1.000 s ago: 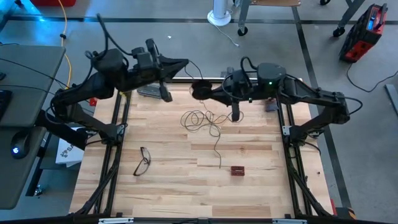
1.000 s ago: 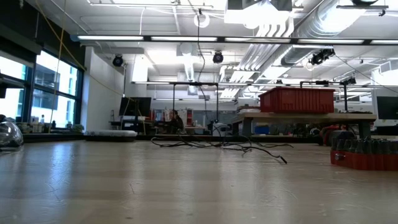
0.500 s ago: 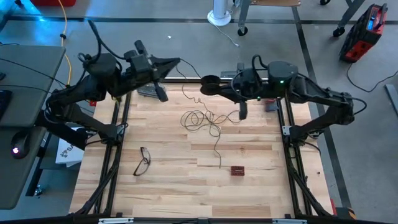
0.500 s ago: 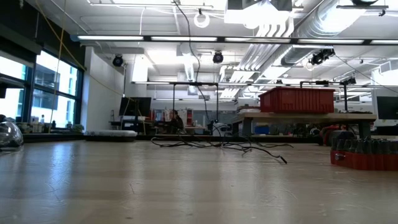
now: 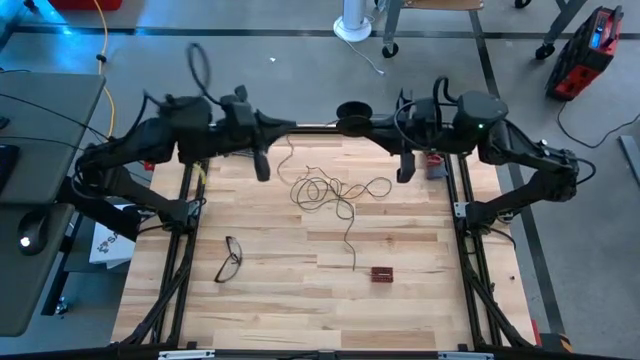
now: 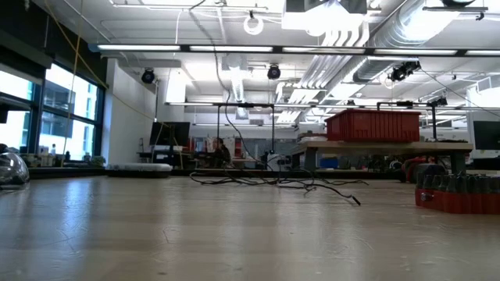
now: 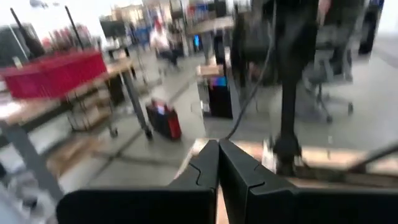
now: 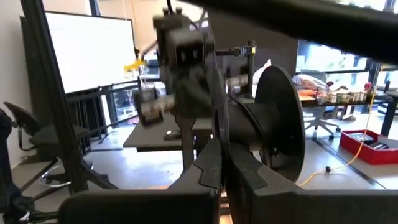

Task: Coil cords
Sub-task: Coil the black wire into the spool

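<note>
Up high at the table's far edge, the right gripper [image 5: 352,117] pinches the small round black reel [image 5: 351,110]. Its thin dark wire [image 5: 330,190] (all loopy) lies on the pale wooden table [image 5: 300,290]. The left gripper [image 5: 290,127] is clenched on that wire.

You've got black-framed eyeglasses [image 5: 229,259] at the lower left of the wooden worktop [image 5: 410,300], a small dark red block [image 5: 382,274] low centre, and a yellow cable [image 5: 103,45] on the floor upper left.
</note>
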